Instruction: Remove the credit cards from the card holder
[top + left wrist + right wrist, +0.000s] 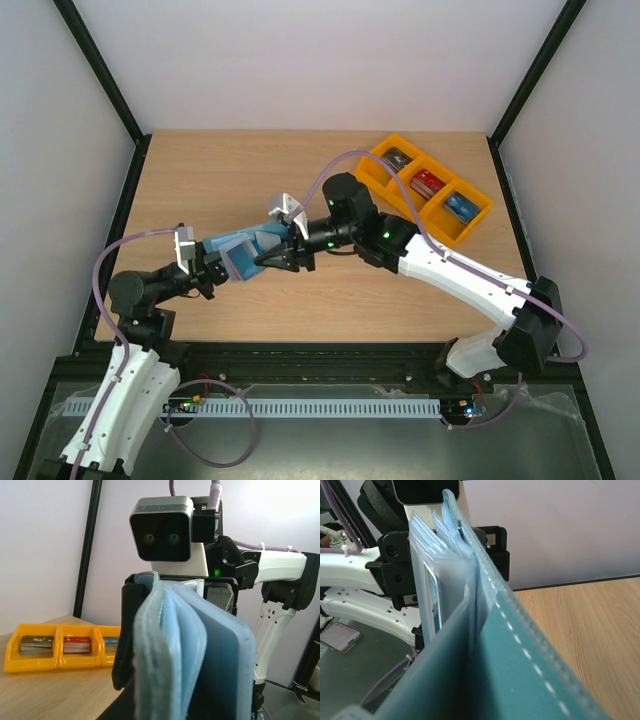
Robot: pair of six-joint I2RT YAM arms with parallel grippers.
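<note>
Centre-left of top view: left gripper (208, 266) closed tight on teal card holder (243, 252), held on edge, pages fanned. Just right of it: right gripper (283, 257) part-closed, seemingly pinching holder's other end. Upper right: orange tray (483, 203), credit cards (428, 183) in all three compartments.

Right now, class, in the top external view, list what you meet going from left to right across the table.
left end effector → card holder → right end effector → orange tray
</note>
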